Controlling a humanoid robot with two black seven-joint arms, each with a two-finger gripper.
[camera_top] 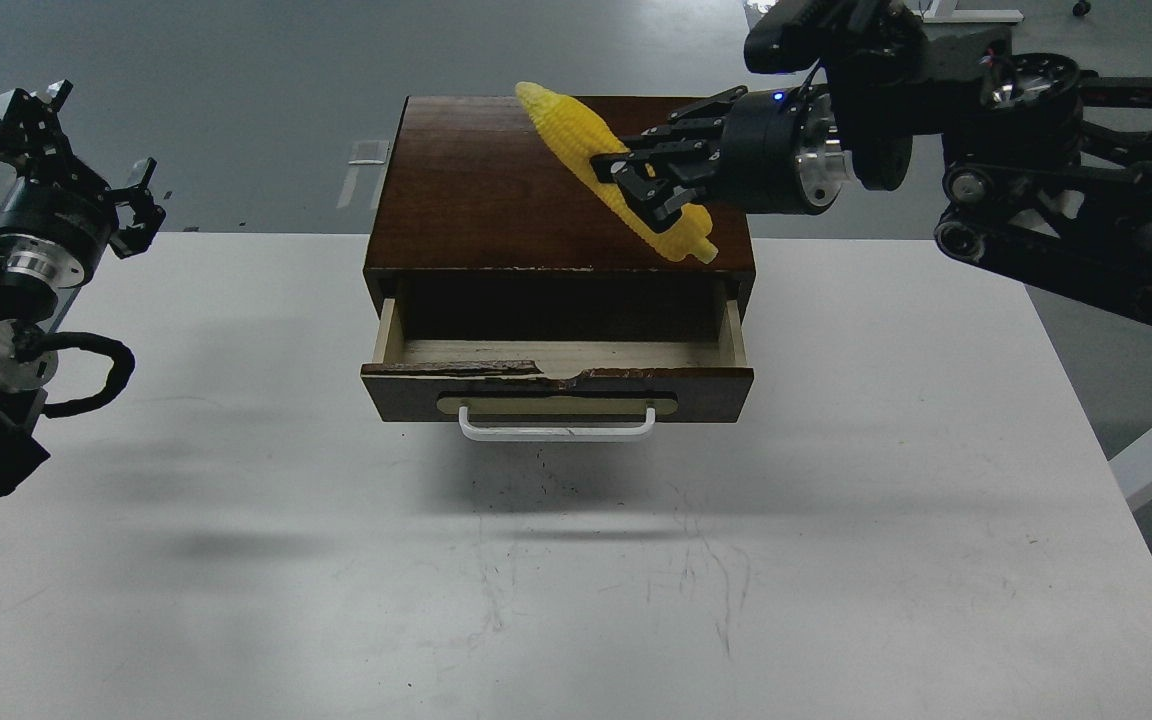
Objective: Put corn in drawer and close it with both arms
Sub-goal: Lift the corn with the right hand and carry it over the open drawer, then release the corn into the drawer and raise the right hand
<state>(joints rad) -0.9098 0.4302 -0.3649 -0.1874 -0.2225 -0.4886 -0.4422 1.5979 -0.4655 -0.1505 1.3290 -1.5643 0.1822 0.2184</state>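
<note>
From the head view, the right gripper (636, 185) pinches the corn (586, 140) around its middle, cob slanted above the cabinet top (476, 190), pointed end up and away. The open drawer (556, 390) lies below and nearer than the claws. To do this well, bring the cob forward over the pale tray, lower, turn it lengthwise, then release. The left gripper (66, 150) hangs far left, fingers spread, holding nothing.

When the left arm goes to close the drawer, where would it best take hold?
Probably the white bar handle on the drawer front, approached from the front: it stands proud of the panel, runs horizontally, is unobstructed, and fingers could close over and under it.
</note>
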